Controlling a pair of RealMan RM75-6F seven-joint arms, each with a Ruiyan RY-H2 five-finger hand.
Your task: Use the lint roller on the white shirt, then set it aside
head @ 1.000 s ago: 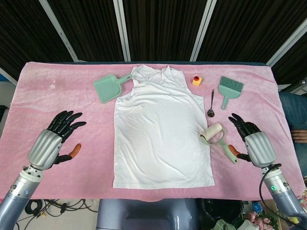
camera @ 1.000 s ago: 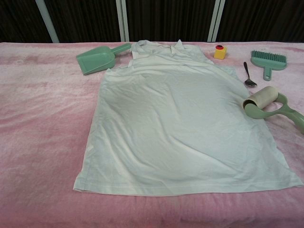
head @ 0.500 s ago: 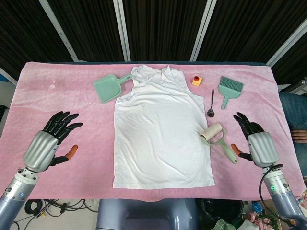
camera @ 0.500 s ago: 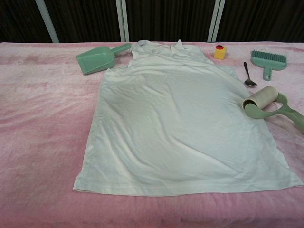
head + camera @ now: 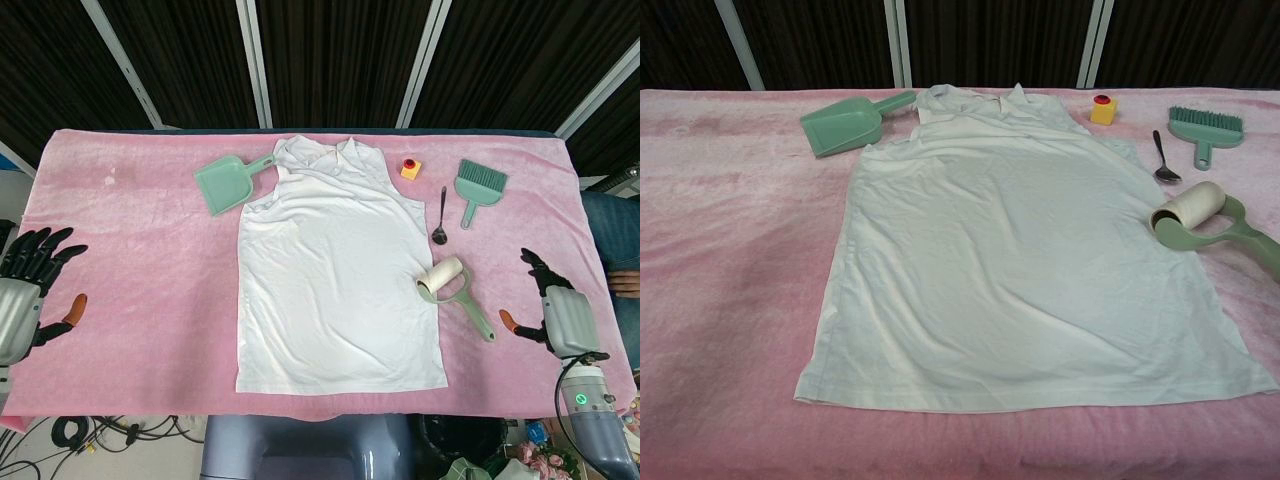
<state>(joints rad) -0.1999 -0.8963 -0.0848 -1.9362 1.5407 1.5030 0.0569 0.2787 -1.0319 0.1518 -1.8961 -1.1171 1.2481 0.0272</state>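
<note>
Pink cloth, head view: the fuzzy pink table cover carries the flat white sleeveless shirt, unchanged since the earlier frames.
Left hand, head view: the black-fingered left hand has drawn back to the left edge; fingers spread, holding nothing, partly cut off by the frame.
Right hand, head view: the right hand has pulled away toward the near right corner; fingers apart, empty.
Roller, head view: the green-handled lint roller with a white roll lies at the shirt's right hem, its handle pointing toward the right hand, now well apart from it.
Others, head view: green dustpan, green brush, metal spoon, small yellow block with a red top.
Chest view: neither hand shows; the lint roller's handle runs off the right edge, its roll touching the shirt.
</note>
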